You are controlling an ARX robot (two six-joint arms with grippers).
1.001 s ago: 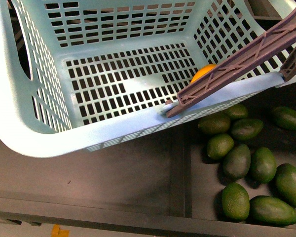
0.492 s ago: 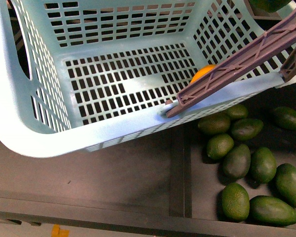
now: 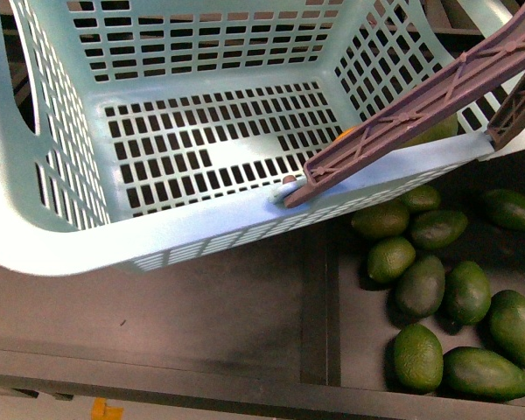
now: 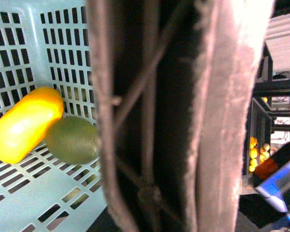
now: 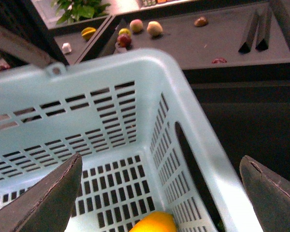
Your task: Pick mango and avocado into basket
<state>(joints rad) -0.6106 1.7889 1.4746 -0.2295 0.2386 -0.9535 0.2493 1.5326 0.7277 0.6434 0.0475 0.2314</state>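
- Nearest, low on the right, a heap of loose avocados lies in a dark bin, packed close and touching one another.
- To the left of them runs a bare dark shelf, with the basket's near rim hanging over it.
- The basket fills the upper part of the front view, its pale aqua lattice floor mostly bare.
- A brown handle slants across the basket's right near corner, and it hides most of what lies behind it.
- In that right corner of the basket floor, the mango and one avocado sit side by side, touching, as the left wrist view shows.
- From the front only a sliver of orange and some green show past the handle there.
- The right gripper is above the basket with its two dark fingers spread wide and nothing between them; the mango peeks up below.
- The left gripper: its own camera is blocked by the handle close up, so I cannot tell its state.
- Farthest, beyond the basket, a dark display shelf carries a few scattered fruits, too small to name.
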